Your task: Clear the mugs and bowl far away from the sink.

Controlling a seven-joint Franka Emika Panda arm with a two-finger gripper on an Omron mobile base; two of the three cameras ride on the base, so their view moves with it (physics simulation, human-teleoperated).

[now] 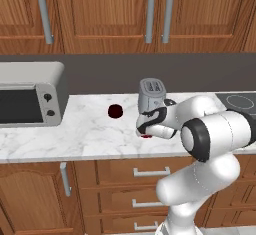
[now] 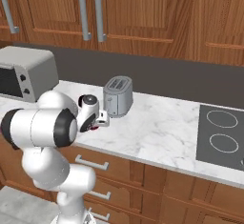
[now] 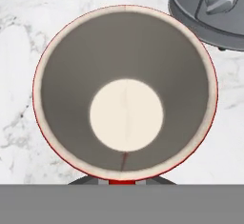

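Red mug [image 3: 125, 94] rigid, light, glossy, likely slippery; upright on tabletop [image 1: 90, 134]. Hand [image 1: 146, 130] clenched on handle, safer than the thin rim. Maroon mug [image 1: 115, 111] apart.

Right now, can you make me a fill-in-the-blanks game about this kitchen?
1. The gripper is closed on the handle of the ___ mug.
2. The silver toaster sits on the ___ counter.
3. The maroon mug stands between the toaster oven and the ___.

Missing words: red; marble; toaster
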